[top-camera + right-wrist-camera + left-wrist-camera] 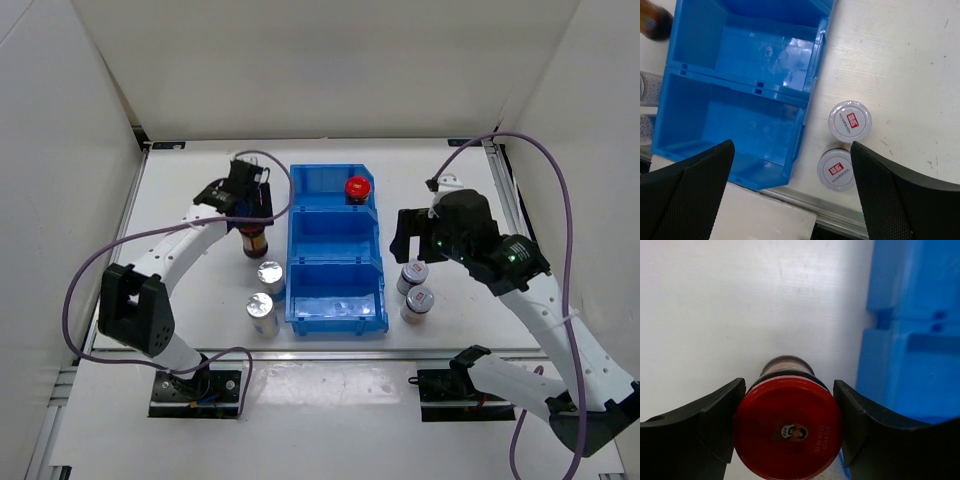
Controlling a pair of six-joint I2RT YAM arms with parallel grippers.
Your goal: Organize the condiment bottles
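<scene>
My left end effector point(789, 390) is closed on a small dark-bodied cylindrical jar with a red cap point(787, 430), one finger against each side of the cap. This jar is upright, its long axis vertical and cap pointing up. It is just left of the blue three-compartment plastic bin point(335, 232), level with the middle compartment. I cannot tell whether its base touches the white desk point(200, 165).

A second red-capped jar point(358, 188) stands upright in the bin's far compartment. A shiny silver-topped jar point(270, 275) and another silver-topped jar point(261, 308) stand upright on the desk, close together beside the bin's near left side.

My right end effector point(792, 144) is wide open and grips nothing, hanging above the desk to the right of the bin. Below it, a grey-lidded jar with a red-white mark point(850, 121) and a matching grey-lidded jar point(836, 170) stand upright, almost touching, by the bin's near right corner.
</scene>
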